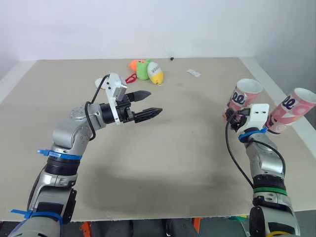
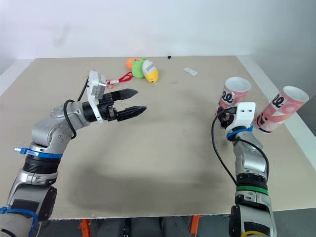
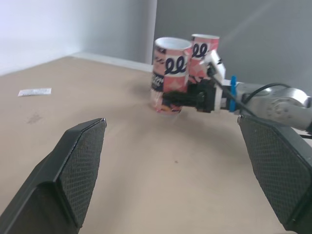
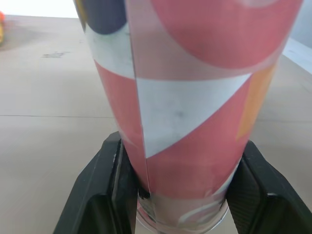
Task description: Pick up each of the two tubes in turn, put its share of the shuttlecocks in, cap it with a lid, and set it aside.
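The pink tube (image 1: 243,97), open-mouthed and upright, sits clamped near its foot between the right tool's (image 4: 180,195) fingers, over the bench's (image 1: 187,148) right side. Its dark looping script cannot be read. A second tube (image 1: 292,109) stands just beside it. The left tool (image 1: 155,102) hovers agape, well apart.

Silver arms (image 1: 69,134), blue zip ties (image 1: 58,154), black cables (image 1: 227,140), white wrist mounts (image 1: 114,95), black jaws.
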Motion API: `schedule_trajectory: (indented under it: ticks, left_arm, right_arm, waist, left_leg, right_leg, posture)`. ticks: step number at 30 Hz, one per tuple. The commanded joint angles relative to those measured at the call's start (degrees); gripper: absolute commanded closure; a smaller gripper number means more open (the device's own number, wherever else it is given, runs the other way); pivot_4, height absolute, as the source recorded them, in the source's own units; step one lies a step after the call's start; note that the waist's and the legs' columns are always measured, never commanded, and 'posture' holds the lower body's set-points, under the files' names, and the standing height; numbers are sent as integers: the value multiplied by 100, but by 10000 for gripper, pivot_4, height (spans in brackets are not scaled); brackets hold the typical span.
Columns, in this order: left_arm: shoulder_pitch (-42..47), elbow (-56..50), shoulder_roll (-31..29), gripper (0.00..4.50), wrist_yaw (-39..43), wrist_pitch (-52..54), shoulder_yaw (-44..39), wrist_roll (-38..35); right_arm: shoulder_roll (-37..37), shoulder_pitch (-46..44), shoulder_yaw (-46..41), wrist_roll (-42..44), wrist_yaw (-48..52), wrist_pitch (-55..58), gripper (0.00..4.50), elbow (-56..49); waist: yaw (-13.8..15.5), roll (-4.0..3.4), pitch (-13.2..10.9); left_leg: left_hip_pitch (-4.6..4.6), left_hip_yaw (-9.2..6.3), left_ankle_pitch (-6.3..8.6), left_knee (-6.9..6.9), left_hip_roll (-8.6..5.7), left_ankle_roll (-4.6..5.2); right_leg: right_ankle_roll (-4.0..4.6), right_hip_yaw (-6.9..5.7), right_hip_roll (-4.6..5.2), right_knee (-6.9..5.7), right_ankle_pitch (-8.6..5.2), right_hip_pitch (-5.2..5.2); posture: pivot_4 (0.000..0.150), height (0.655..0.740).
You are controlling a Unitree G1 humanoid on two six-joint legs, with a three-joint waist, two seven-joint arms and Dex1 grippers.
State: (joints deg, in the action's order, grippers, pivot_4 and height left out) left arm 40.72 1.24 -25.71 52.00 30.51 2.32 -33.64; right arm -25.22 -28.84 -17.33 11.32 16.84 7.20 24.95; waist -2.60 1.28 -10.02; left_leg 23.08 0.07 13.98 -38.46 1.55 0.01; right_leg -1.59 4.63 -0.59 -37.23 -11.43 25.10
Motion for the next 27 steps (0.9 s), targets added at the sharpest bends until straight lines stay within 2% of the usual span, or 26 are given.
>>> schedule_trajectory:
  ticks: [1, 2, 3, 10, 18, 23, 27]
  left_arm:
    - [73, -74, 0, 0, -23, -1, -69, 65]
    - [62, -90, 6, 0, -25, 9, -82, 64]
    - [55, -98, 11, 0, -28, 17, -93, 66]
    - [40, -105, 3, 0, 13, 33, -130, 81]
    - [-137, -108, -296, 0, 114, 222, -185, 143]
    - [-1003, -666, -917, 0, 341, 526, -21, 243]
    - [-2136, -1133, -1128, 0, 216, 85, -366, 395]
  right_arm:
    - [-12, 98, -7, 123, 150, 95, 5707, -2]
    - [-10, 105, -25, 134, 130, 120, 4420, -2]
    - [-24, 108, -43, 152, 124, 137, 675, 1]
    - [-345, 295, -119, 135, 177, 234, 675, -26]
    - [-913, 1475, -147, 436, 972, 798, 675, -1339]
    - [-1374, 2278, -9, 1237, 2327, 1510, 675, -2500]
    - [-1605, 2671, 521, 1945, 3454, 2005, 675, -3601]
  waist:
    - [0, 0, 0]
    - [0, -1, 0]
    - [0, -2, -1]
    - [-1, -3, -2]
    - [6, -4, -1]
    - [-27, -8, 1]
    - [-29, -7, -1]
  left_leg:
    - [0, 0, 0, 0, 0, 0]
    - [0, 0, 0, 1, 0, 0]
    - [1, 3, 0, 1, 0, 0]
    - [1, 11, 0, 1, 0, 0]
    - [4, 10, 0, 3, -1, 0]
    - [-6, 16, 1, 5, 3, 1]
    - [-22, 22, 0, 7, 10, 2]
  right_leg:
    - [1, 0, 0, 0, 0, 1]
    - [1, 0, 0, 0, 1, 1]
    - [1, 4, 0, 0, 1, 3]
    - [-6, 12, 0, 0, 3, 5]
    - [-24, 12, 1, 6, -8, 3]
    - [-24, 20, -3, 4, -8, 3]
    - [-15, 24, -10, -3, -3, 0]
  posture:
    - [1500, 7323]
    - [1500, 7323]
    - [1500, 7323]
    - [1500, 7323]
    - [1500, 7323]
    - [1500, 7323]
    - [1500, 7323]
